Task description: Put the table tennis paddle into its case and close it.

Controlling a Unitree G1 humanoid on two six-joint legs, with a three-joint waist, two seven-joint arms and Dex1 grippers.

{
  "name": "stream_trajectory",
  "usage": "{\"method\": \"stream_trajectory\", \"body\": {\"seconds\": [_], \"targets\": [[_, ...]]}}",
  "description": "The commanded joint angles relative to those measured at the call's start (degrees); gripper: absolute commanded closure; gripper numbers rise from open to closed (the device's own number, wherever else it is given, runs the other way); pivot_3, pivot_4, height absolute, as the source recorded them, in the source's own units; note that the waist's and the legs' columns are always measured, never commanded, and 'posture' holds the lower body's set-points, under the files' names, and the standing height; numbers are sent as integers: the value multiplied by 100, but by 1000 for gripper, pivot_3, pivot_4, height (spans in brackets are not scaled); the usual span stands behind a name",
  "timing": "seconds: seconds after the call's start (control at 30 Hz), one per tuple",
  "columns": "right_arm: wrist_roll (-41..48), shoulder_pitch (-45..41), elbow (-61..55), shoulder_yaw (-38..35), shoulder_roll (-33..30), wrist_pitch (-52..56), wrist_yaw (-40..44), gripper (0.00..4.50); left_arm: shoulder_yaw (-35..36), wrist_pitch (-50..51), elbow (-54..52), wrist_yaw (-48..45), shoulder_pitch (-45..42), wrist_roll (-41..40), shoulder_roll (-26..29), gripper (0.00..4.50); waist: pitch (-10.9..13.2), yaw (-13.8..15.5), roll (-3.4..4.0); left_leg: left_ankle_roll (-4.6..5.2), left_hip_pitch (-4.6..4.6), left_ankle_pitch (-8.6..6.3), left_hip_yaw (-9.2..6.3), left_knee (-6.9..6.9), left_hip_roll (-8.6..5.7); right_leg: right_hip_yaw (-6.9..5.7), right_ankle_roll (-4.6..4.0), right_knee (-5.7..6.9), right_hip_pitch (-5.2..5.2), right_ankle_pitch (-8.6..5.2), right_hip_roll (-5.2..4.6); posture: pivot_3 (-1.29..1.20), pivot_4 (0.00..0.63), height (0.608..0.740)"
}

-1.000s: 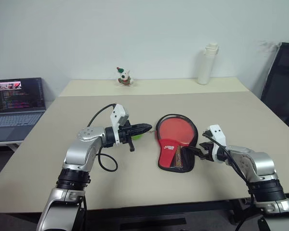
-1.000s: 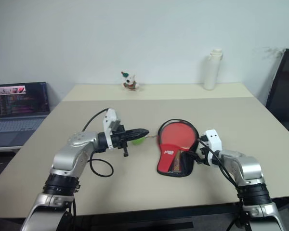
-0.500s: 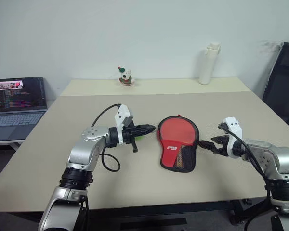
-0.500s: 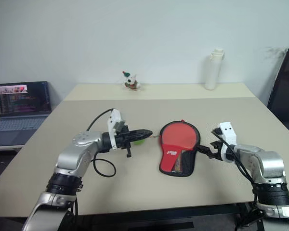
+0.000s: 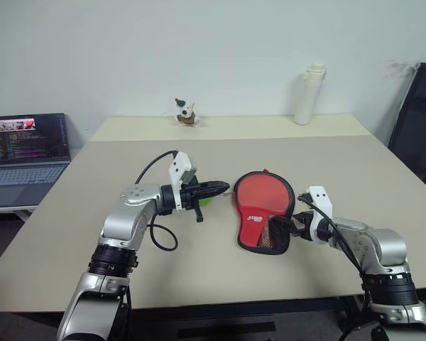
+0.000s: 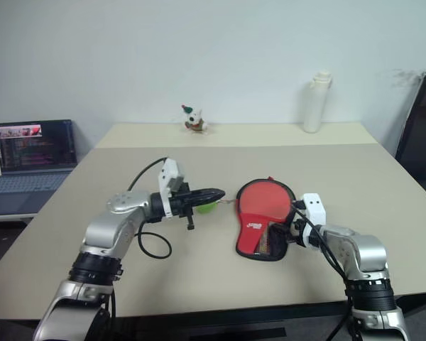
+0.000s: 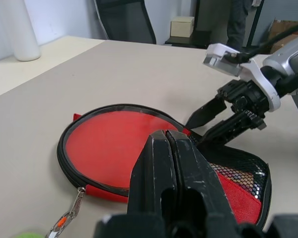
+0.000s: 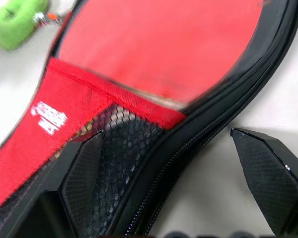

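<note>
Left wrist view, left hand [image 7: 170,144] pressed together, right hand [image 7: 206,126] spread over case [image 7: 238,171] zip edge

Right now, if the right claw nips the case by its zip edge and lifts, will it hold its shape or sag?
The case looks like soft fabric with a mesh panel, so its free flap will probably sag. The table tennis paddle lies inside, likely stiffening the round part. The right claw straddles the edge with open jaws; thin fabric may slip.
</note>
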Motion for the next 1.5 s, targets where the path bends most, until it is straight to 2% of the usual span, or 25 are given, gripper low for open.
{"method": "stream_trajectory", "body": {"seconds": [0.03, 0.23, 0.3, 0.37, 0.6, 0.73, 1.07, 1.33, 1.5], "targets": [[-69, 45, -29, 169, 113, -111, -7, 0, 63, -98, -160, 28, -24, -35, 51, 4458, 0, -4, 0, 0, 1, 0, 0, 0, 0, 0, 0, 0, 0, 0, 1, 0, 150, 740], [-190, 27, 38, 332, 226, -163, -14, 0, 60, -93, -202, 44, 7, -41, 54, 4458, -2, -18, -1, 0, 8, 0, -1, 1, 0, 3, 0, 6, 1, 0, 13, 0, 150, 740], [-205, 32, 31, 358, 246, -153, -14, 397, 67, -91, -218, 47, 30, -43, 66, 4500, -2, -18, -1, 0, 9, 0, -1, 1, 1, 4, 0, 7, 1, 0, 16, 0, 150, 740], [-205, 16, 53, 357, 314, -121, -36, 886, 82, -87, -236, 50, 63, -47, 88, 4500, -2, -18, 0, 0, 9, 0, -1, 1, 1, 2, -1, 7, 1, 0, 17, 0, 150, 740], [-129, -60, 91, 225, 557, 52, -106, 3350, 140, 23, -429, 19, 290, -122, 250, 4500, -3, -23, 0, 0, 10, 0, -4, 0, 3, 4, -1, 8, 1, 0, 18, 0, 150, 740], [-37, -122, 136, 142, 628, 175, -67, 4466, 220, 197, -648, -191, 597, -267, 547, 4500, -3, -36, 1, 0, 12, 0, -3, 0, 4, 6, -2, 9, 1, 0, 18, 0, 150, 740], [250, -545, 462, 350, 695, 360, 629, 4466, 379, 736, -1444, -685, 1464, -771, 1335, 4500, -3, -83, 1, 0, 12, 0, -5, -3, 14, 4, -4, 7, -1, -2, 19, 0, 150, 740], [418, -443, 42, 966, 711, 573, 1139, 4466, 368, 992, -2007, -777, 1934, -1012, 1603, 4500, -3, -147, 1, 0, 8, -1, -6, -10, 15, 4, -8, 8, -10, -4, 25, 0, 150, 740], [569, -170, -429, 1054, 745, 833, 1138, 4466, 313, 1070, -2311, -930, 2254, -1101, 1775, 4500, -3, -147, 1, 0, 6, -1, -7, -11, 25, 4, -8, 6, -11, -5, 22, 0, 150, 740]]}}
